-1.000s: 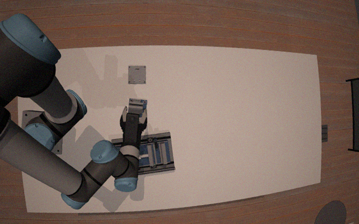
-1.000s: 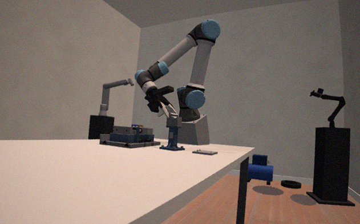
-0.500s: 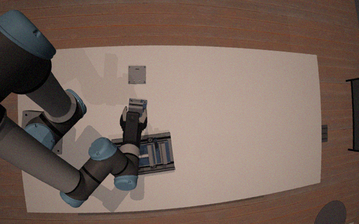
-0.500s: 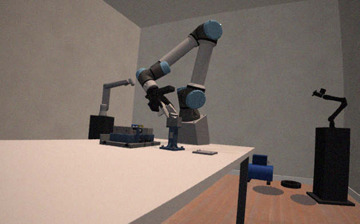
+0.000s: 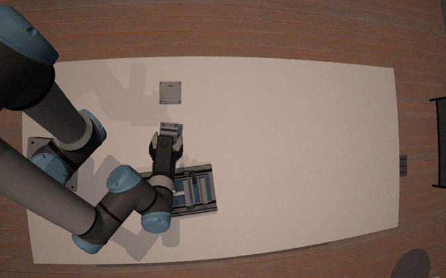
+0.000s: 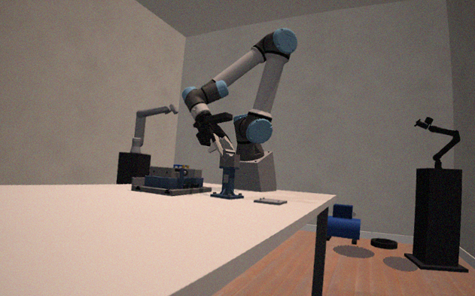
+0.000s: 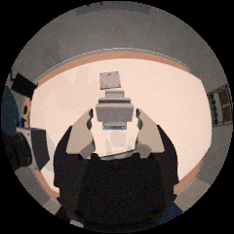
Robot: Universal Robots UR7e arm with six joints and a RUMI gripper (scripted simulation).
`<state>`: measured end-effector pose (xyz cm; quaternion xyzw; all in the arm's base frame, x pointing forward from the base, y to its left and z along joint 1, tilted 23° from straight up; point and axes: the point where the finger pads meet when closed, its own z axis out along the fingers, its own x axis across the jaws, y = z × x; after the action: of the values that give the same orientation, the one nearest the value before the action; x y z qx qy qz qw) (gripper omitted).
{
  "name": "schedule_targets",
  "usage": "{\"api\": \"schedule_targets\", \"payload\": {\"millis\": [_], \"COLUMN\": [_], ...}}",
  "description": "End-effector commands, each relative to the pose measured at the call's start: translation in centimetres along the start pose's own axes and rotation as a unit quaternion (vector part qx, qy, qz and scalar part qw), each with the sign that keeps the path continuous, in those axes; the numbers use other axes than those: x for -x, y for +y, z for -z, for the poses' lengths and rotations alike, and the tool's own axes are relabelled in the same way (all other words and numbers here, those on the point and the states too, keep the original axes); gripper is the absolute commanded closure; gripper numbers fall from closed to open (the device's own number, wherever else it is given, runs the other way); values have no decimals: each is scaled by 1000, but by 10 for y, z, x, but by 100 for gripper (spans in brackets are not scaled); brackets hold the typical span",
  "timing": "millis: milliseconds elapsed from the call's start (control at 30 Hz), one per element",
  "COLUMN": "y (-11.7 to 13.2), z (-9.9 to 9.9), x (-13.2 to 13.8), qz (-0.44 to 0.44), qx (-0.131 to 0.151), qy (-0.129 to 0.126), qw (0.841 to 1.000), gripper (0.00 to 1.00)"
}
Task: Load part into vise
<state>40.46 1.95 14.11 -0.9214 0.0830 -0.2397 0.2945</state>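
Carrying everything, the pale surface (image 5: pixel 288 135) (image 6: pixel 62 233) (image 7: pixel 166 97) supports the open vise (image 5: pixel 207 188) (image 6: pixel 172 182). The pincer (image 5: pixel 168 137) (image 6: pixel 223 148) (image 7: pixel 114 108) stands half-open, gripping nothing, around the V-block (image 5: pixel 172 125) (image 6: pixel 229 162). The part (image 5: pixel 169 130) (image 6: pixel 229 151) (image 7: pixel 115 101) apparently lies there; closing off-centre could roll it, and a tilted grip could misplace its slot.

The arm's elbow (image 5: pixel 19 35) (image 6: pixel 284 40) stands high; its forearm (image 5: pixel 38 189) (image 6: pixel 238 68) slopes down to the tilted pincer (image 5: pixel 167 137) (image 6: pixel 226 151) (image 7: pixel 114 112), whose two fingers stand apart, partway open.
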Motion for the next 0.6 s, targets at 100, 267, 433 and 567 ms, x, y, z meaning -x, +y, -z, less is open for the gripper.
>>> {"api": "schedule_targets", "payload": {"millis": [100,267,433,567], "y": [0,-1,-1,-1], "z": [0,0,0,0], "x": [0,0,0,0], "qz": [0,0,0,0], "qx": [24,38,58,76], "qy": [0,0,0,0], "qw": [1000,999,998,997], "gripper": [49,49,49,49]}}
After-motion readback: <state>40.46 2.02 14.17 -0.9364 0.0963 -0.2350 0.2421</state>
